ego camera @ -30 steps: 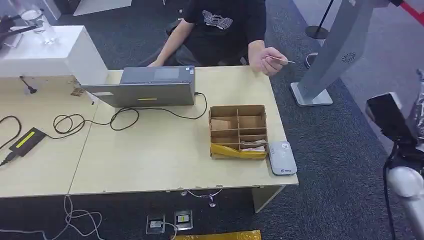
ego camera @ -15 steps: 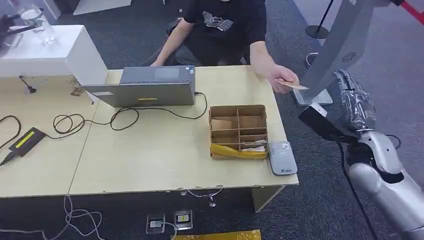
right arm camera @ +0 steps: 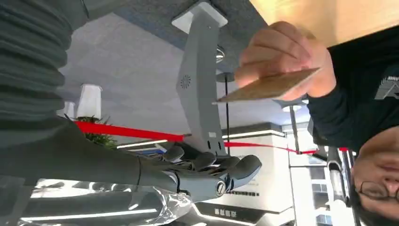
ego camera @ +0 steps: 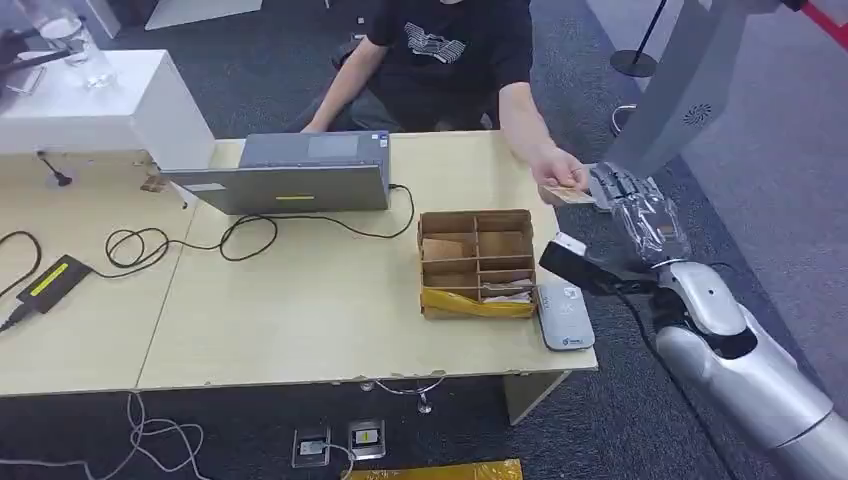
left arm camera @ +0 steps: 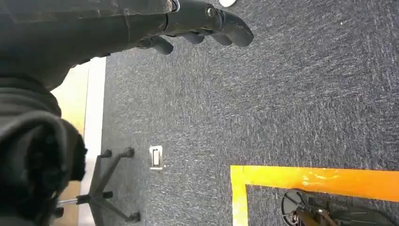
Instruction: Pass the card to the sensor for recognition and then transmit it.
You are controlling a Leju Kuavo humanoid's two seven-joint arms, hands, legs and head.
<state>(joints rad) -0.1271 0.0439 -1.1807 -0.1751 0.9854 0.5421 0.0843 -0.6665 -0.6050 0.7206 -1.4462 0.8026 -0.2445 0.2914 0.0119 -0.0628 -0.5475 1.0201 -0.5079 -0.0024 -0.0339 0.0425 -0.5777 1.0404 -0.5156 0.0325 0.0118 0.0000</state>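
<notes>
A person's hand [ego camera: 556, 168] holds a tan card [ego camera: 571, 196] out past the desk's right edge, and my right hand [ego camera: 632, 203], wrapped in clear film, is just to the card's right, close to it. In the right wrist view the card [right arm camera: 268, 86] is pinched in the person's fingers [right arm camera: 282, 54], while my right hand [right arm camera: 207, 172] is apart from it with its fingers stretched out and nothing in them. The grey card sensor [ego camera: 563, 314] lies flat at the desk's front right corner. My left hand [left arm camera: 202, 21] hangs over the carpet, holding nothing.
A cardboard divider box [ego camera: 476, 262] stands beside the sensor, with a laptop [ego camera: 290, 172] and cables further left on the desk [ego camera: 300, 310]. A grey kiosk stand [ego camera: 660, 100] rises behind my right hand. Yellow floor tape [left arm camera: 301, 179] and a chair base [left arm camera: 106, 188] lie below.
My right arm has swung down and to the left, bringing the hand next to the card. The person has lowered the card and reached it out toward my hand.
</notes>
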